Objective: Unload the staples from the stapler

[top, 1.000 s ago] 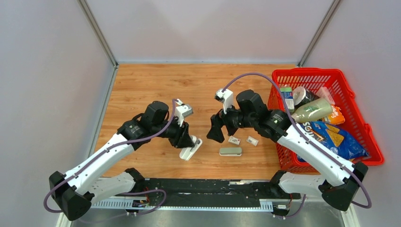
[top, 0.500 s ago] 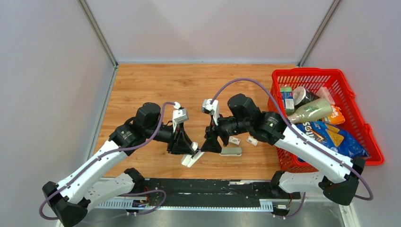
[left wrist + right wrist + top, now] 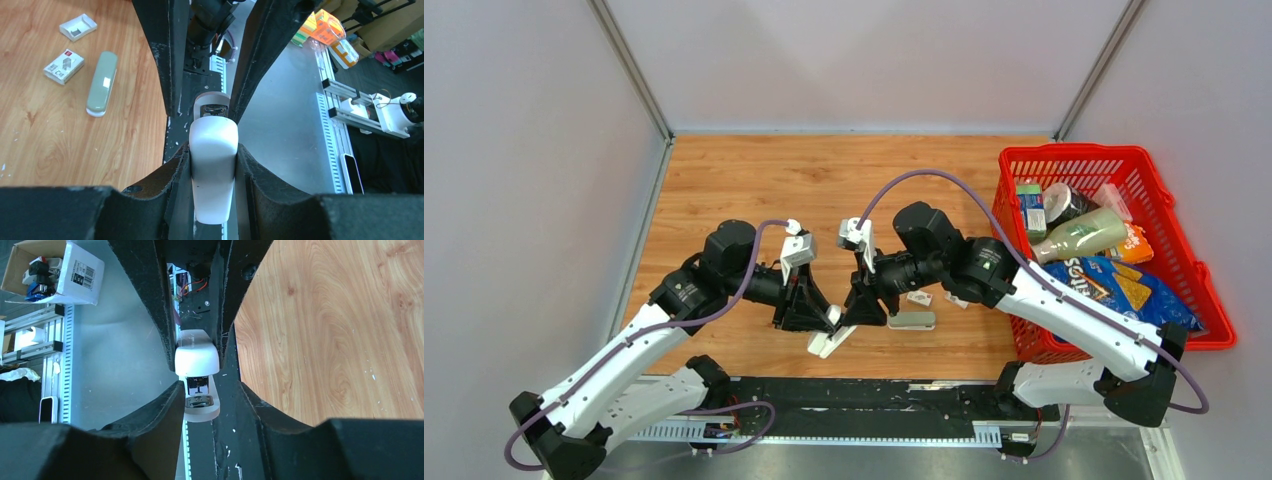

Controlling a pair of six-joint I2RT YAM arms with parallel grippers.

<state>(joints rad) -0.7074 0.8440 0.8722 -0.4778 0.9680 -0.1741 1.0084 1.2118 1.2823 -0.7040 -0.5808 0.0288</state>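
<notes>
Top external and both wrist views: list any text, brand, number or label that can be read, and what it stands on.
No text reads clearly in any view.
Blue chip bag in the red basket: print too small.
Small white printed box on the table: red mark, unreadable.
White carton off the table: barcode and print, too blurred.
White stapler: no lettering seen.
</notes>
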